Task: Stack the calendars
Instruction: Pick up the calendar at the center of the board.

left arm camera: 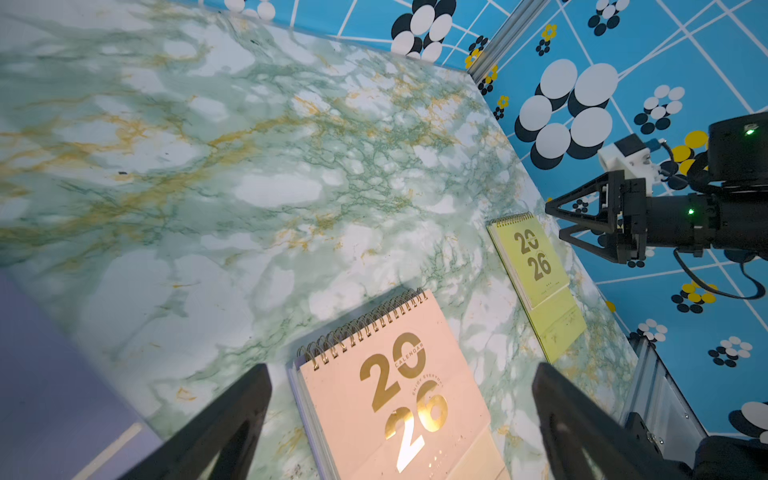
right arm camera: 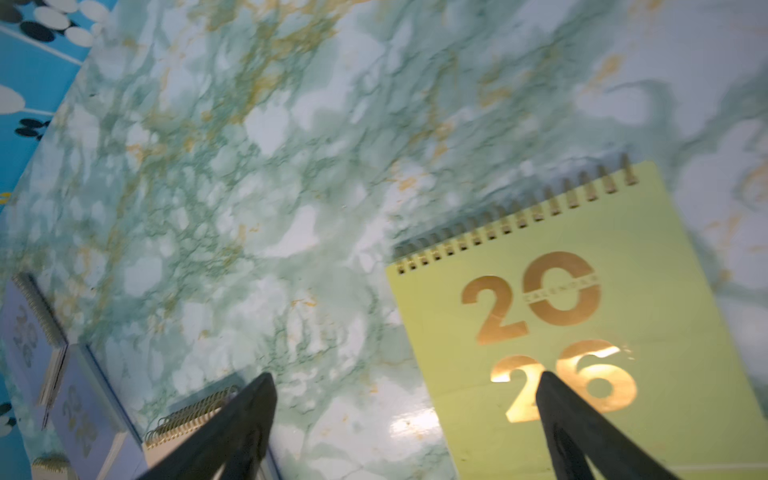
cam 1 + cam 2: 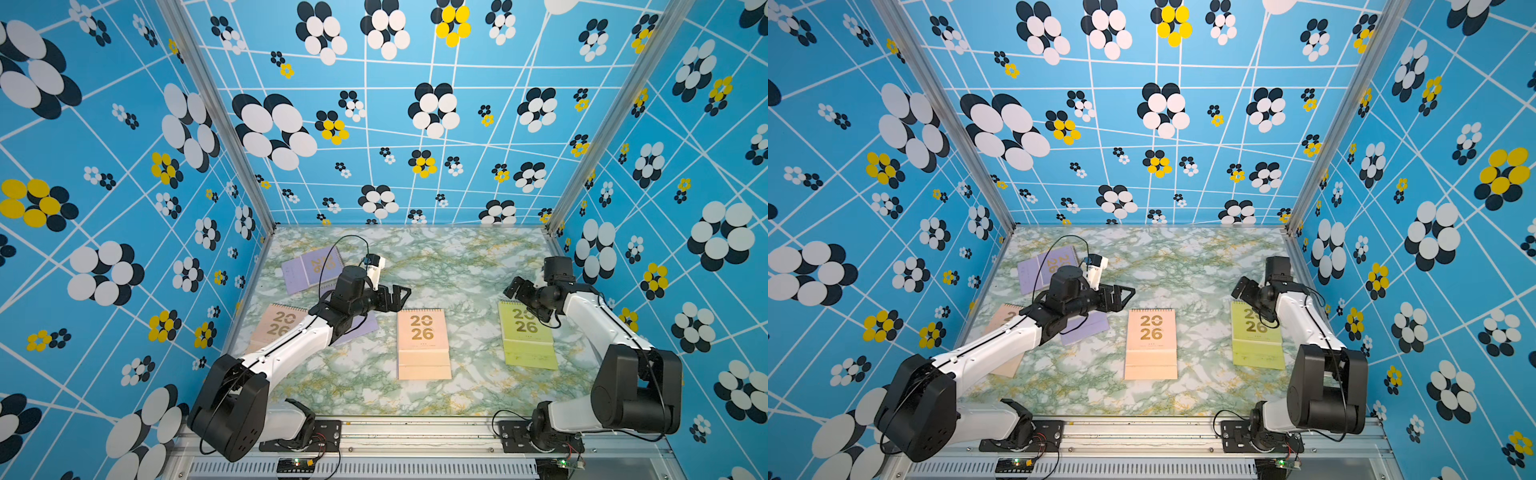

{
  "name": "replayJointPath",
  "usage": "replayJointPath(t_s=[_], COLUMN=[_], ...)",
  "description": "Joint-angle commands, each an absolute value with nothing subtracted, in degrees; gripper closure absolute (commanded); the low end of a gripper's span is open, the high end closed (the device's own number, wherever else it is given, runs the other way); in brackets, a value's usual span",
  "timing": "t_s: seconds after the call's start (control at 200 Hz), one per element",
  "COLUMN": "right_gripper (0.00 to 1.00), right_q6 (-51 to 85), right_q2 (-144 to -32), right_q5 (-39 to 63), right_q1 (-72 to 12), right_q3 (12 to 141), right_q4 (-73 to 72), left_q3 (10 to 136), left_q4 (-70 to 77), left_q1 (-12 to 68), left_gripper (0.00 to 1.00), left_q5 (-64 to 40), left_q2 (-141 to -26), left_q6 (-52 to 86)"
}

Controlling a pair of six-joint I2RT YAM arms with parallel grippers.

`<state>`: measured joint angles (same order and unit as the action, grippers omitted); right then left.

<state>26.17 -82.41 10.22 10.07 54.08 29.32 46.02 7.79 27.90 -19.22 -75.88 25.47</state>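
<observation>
Clock directions are read in both top views, with 12 at the back wall. The table (image 3: 457,266) has a green marble print.

Calendars, all lying flat with covers up and gold "2026":
- The centre peach calendar (image 3: 423,345) lies just toward 6 of the table's middle, spiral edge toward 12.
- The yellow-green calendar (image 3: 527,338) is at 3 by the table's edge, well apart from the centre one.
- The left peach calendar (image 3: 272,328) is at 8–9, partly hidden by the left arm (image 3: 291,345).
- The far lavender calendar (image 3: 313,268) is at 10, turned askew.
- The near lavender calendar (image 3: 359,328) lies between the two peach ones, mostly under the left arm.

Left end effector (image 3: 405,299): jaws fully spread with nothing between them. It is off the table, at 11 of the centre peach calendar, pointing toward 3.

Right end effector (image 3: 511,286): jaws spread wide and empty. It is raised over the spiral edge of the yellow-green calendar, pointing toward 9.
</observation>
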Motion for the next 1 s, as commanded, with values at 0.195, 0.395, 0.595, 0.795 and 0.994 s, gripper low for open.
replayJointPath(t_s=[0.195,0.395,0.595,0.795,0.994], right_gripper=[0.01,0.01,0.01,0.02,0.02], right_q6=[24.20,24.12,25.04,25.22,25.40], right_q2=[-82.68,-86.19,-90.42,-92.12,-93.23], right_q5=[10.97,9.57,9.31,13.81,15.90], right_q1=[23.57,25.51,25.54,25.14,21.12], right_q3=[50.54,50.37,49.03,47.49,46.85], right_q4=[32.35,31.00,28.37,25.58,24.10], left_q3=[48.69,48.60,48.51,48.78,49.02], left_q4=[5.62,6.33,6.81,7.26,7.82], left_q1=[24.52,23.22,22.69,22.61,22.59], left_gripper=[0.00,0.01,0.00,0.00,0.00], left_q5=[-21.97,-24.07,-24.96,-25.66,-26.52], left_q2=[-73.57,-72.82,-72.68,-72.78,-73.61], left_q6=[23.36,24.26,24.70,25.23,26.00])
